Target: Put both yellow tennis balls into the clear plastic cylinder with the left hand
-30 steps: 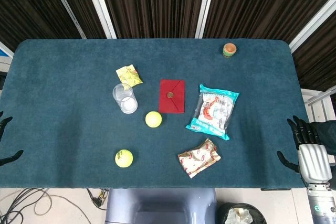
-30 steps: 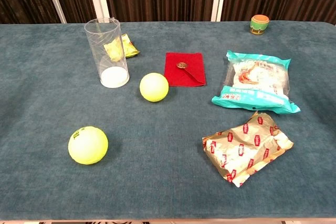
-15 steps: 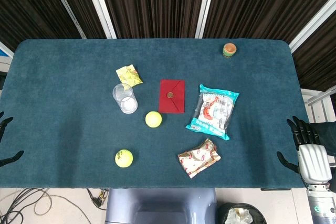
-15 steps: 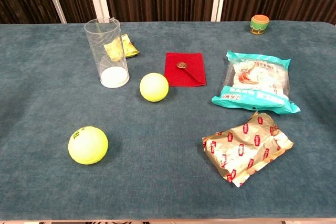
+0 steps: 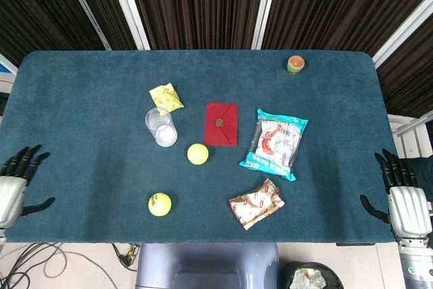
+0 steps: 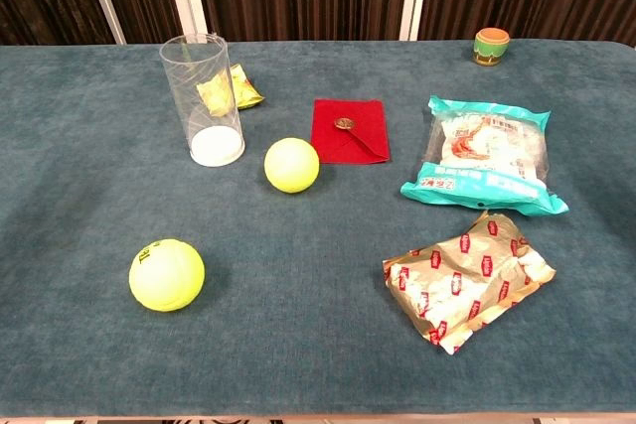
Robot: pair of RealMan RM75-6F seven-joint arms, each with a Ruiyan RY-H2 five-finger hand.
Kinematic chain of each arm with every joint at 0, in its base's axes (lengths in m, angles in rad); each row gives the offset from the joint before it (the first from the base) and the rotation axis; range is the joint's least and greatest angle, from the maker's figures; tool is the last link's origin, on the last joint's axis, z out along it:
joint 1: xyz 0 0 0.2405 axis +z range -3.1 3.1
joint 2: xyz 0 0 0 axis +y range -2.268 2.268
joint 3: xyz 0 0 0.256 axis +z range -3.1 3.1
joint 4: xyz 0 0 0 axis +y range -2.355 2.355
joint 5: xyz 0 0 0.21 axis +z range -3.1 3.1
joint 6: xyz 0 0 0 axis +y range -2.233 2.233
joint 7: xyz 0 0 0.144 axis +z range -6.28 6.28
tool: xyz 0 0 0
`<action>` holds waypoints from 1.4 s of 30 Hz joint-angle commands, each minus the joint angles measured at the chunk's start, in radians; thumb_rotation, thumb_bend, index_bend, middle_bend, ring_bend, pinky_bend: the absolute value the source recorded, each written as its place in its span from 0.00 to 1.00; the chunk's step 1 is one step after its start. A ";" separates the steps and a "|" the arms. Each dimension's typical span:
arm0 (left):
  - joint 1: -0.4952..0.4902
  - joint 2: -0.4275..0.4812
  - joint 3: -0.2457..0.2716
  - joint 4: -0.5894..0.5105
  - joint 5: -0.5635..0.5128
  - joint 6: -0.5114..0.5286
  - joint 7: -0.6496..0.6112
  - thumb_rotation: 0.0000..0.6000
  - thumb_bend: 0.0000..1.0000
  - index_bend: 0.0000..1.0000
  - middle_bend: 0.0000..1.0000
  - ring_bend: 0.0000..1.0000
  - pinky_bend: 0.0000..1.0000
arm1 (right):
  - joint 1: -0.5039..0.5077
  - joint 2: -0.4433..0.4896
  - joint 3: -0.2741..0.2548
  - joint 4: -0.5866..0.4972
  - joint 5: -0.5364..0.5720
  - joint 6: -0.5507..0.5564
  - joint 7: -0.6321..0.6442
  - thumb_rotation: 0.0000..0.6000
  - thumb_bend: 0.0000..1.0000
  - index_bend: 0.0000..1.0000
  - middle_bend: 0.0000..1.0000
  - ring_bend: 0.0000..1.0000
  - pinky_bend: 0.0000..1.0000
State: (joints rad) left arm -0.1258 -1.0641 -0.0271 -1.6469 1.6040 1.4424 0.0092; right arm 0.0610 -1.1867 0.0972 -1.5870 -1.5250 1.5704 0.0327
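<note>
I see my left hand [image 5: 15,187] at the left edge of the dark teal table [image 5: 81,99], fingers spread, holding nothing. My right hand [image 5: 404,201] is at the right edge, fingers also apart and empty. The clear plastic cylinder [image 6: 203,99] stands upright left of centre. One yellow tennis ball [image 6: 291,165] lies near it, beside the red square cloth [image 6: 350,130]; the other yellow tennis ball [image 6: 166,274] lies nearer the front edge, with bare cloth between it and my left hand.
</note>
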 commanded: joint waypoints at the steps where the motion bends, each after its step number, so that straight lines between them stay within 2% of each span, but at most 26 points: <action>1: -0.076 0.044 0.014 -0.097 0.081 -0.081 0.052 1.00 0.07 0.14 0.04 0.00 0.15 | 0.001 -0.001 0.000 0.000 0.001 -0.001 -0.001 1.00 0.34 0.00 0.00 0.05 0.09; 5: -0.158 0.059 0.017 -0.199 0.089 -0.225 0.120 1.00 0.07 0.14 0.03 0.00 0.13 | -0.001 -0.001 0.002 -0.001 0.002 0.001 -0.001 1.00 0.34 0.00 0.00 0.05 0.09; 8: -0.208 0.045 0.021 -0.242 0.068 -0.325 0.127 1.00 0.06 0.14 0.03 0.00 0.10 | -0.002 0.000 0.003 -0.002 0.003 0.003 -0.001 1.00 0.34 0.00 0.00 0.05 0.09; 13: -0.287 -0.018 0.016 -0.254 0.018 -0.475 0.207 1.00 0.04 0.14 0.02 0.00 0.09 | -0.004 0.001 0.005 -0.004 0.004 0.008 0.000 1.00 0.34 0.00 0.00 0.05 0.09; 19: -0.351 -0.104 0.004 -0.241 -0.065 -0.585 0.276 1.00 0.04 0.14 0.03 0.00 0.09 | -0.005 0.002 0.008 -0.003 0.010 0.009 0.003 1.00 0.34 0.00 0.00 0.05 0.09; 25: -0.398 -0.179 0.009 -0.219 -0.115 -0.651 0.354 1.00 0.04 0.14 0.04 0.00 0.09 | -0.008 0.003 0.012 -0.005 0.011 0.016 0.005 1.00 0.34 0.00 0.00 0.05 0.09; 31: -0.418 -0.244 0.018 -0.177 -0.140 -0.651 0.458 1.00 0.05 0.14 0.06 0.01 0.11 | -0.011 0.005 0.017 -0.007 0.019 0.020 0.012 1.00 0.34 0.00 0.00 0.05 0.09; 37: -0.422 -0.282 0.031 -0.151 -0.163 -0.635 0.516 1.00 0.09 0.16 0.10 0.06 0.17 | -0.013 0.004 0.022 -0.009 0.023 0.025 0.015 1.00 0.34 0.00 0.00 0.05 0.09; 42: -0.427 -0.310 0.040 -0.126 -0.159 -0.620 0.545 1.00 0.15 0.21 0.17 0.14 0.28 | -0.014 0.003 0.023 -0.011 0.025 0.025 0.013 1.00 0.34 0.00 0.00 0.05 0.09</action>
State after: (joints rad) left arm -0.5513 -1.3687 0.0106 -1.7779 1.4406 0.8177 0.5503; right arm 0.0474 -1.1834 0.1203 -1.5981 -1.5001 1.5948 0.0461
